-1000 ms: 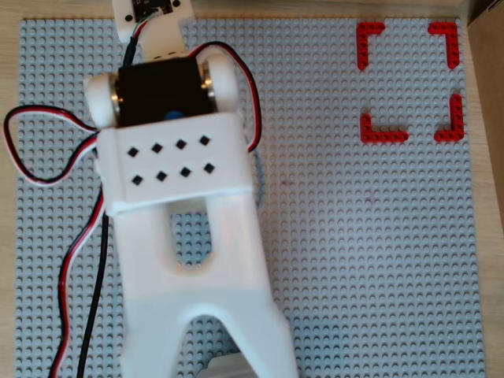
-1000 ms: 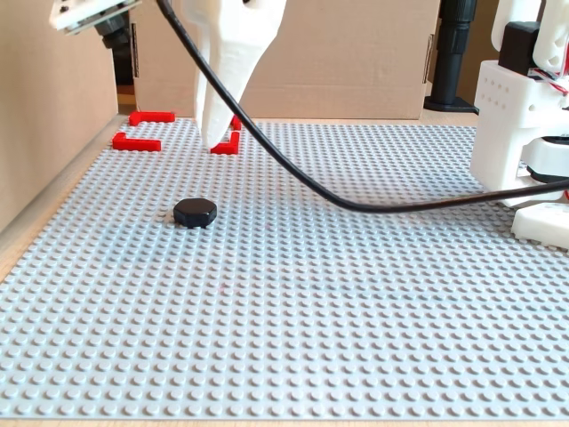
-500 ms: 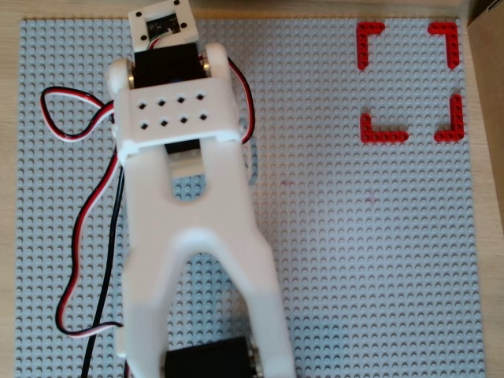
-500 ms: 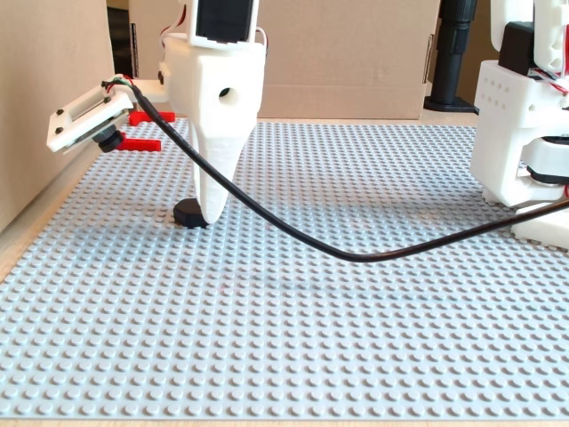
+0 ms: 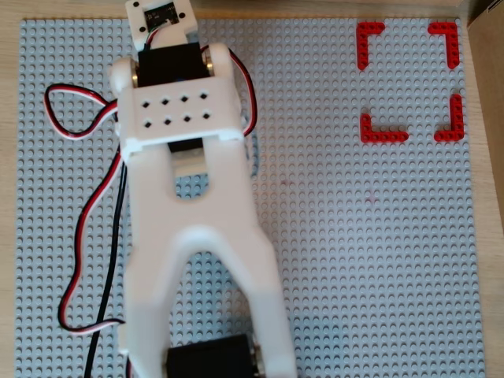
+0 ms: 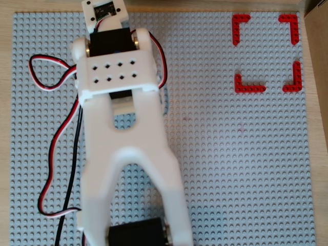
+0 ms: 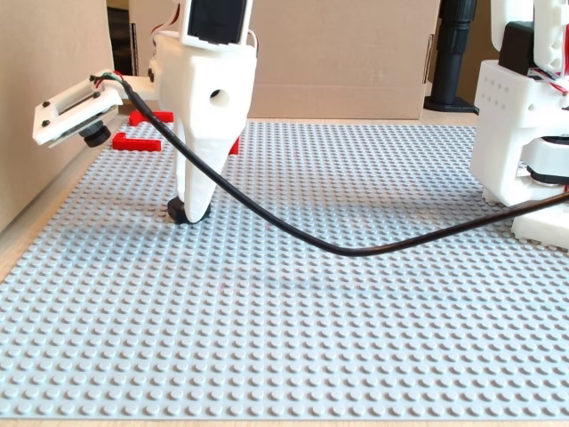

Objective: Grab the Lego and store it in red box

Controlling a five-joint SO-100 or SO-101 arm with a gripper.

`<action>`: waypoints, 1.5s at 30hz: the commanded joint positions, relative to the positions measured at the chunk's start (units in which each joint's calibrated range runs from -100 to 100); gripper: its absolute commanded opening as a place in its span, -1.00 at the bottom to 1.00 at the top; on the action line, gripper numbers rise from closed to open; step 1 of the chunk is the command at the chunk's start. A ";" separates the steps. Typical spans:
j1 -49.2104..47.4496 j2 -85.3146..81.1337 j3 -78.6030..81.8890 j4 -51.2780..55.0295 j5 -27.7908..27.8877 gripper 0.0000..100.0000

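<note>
In the fixed view the white gripper [image 7: 192, 213] points straight down, its tip on the baseplate right at the Lego [image 7: 175, 212]. Only a sliver of that small black piece shows at the left of the tip. One white finger [image 7: 200, 169] is visible, so the jaw gap stays hidden. The red box [image 7: 137, 142] lies behind the gripper at the far left as flat red corner pieces. In both overhead views the red box [image 5: 383, 135] [image 6: 249, 88] sits at the top right, and the arm [image 5: 201, 260] [image 6: 130, 169] covers both the Lego and the fingertips.
The grey studded baseplate [image 7: 356, 294] fills the table. Cardboard walls [image 7: 44, 98] stand at the left and back of the fixed view. The arm's white base [image 7: 524, 133] is at the right, and a black cable [image 7: 356, 249] sags across the plate. Red and black wires [image 5: 79, 197] loop left of the arm.
The gripper came down from above to the Lego. In the last half second it shifted slightly left, and it now hides more of the black piece.
</note>
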State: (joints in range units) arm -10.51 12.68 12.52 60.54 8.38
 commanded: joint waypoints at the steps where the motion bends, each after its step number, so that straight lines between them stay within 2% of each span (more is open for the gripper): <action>1: 0.72 -0.98 -1.70 -0.18 0.17 -0.72; 14: 2.21 -0.22 0.75 -2.73 0.17 -0.73; 20: 2.28 -0.14 0.75 -2.82 0.17 -0.93; 31: 2.73 -0.98 0.20 -2.11 0.12 -0.95; 45: 2.88 -13.78 -9.61 11.57 0.17 -0.95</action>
State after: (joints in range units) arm -7.96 5.83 6.44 69.52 8.38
